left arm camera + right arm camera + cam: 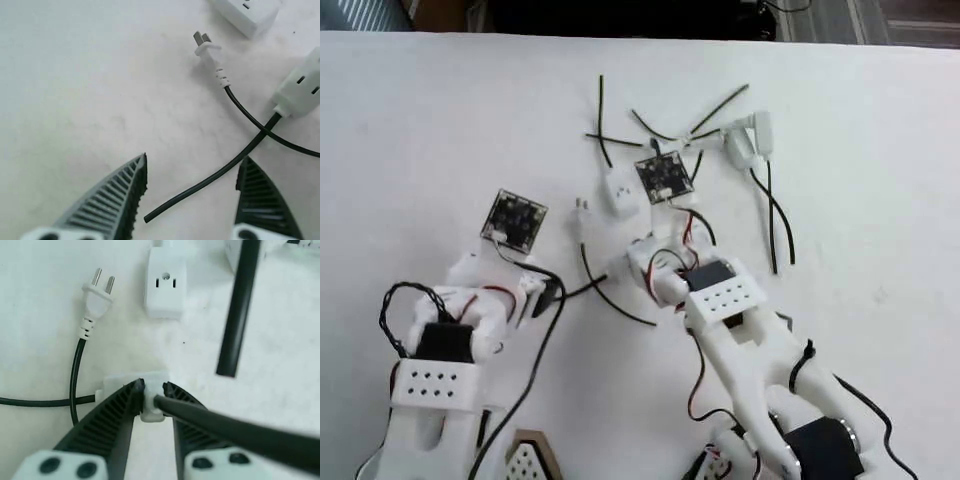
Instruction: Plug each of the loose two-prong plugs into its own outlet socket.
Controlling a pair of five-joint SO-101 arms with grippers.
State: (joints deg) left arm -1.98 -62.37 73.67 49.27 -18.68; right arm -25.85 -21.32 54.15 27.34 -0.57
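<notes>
A white two-prong plug (582, 210) (205, 46) (97, 294) on a black cord lies loose on the white table. Beside it rests a white outlet block (618, 190) (165, 282), its socket face turned toward my right wrist camera. My right gripper (152, 387) (645, 262) is shut on a white plug at a second white socket (150, 407) (300, 90), whose black cord (210, 177) trails off toward the left arm. My left gripper (194, 160) (542, 297) stands open low over the table, with that cord's free end lying between its fingers (125, 200).
Another white plug-and-socket piece (745, 140) with black cords lies at the back right. Several loose black cord pieces (665, 130) cross behind the outlet block. A thick black cord end (237, 310) lies near the right gripper. The back left corner of the table (420, 130) is bare.
</notes>
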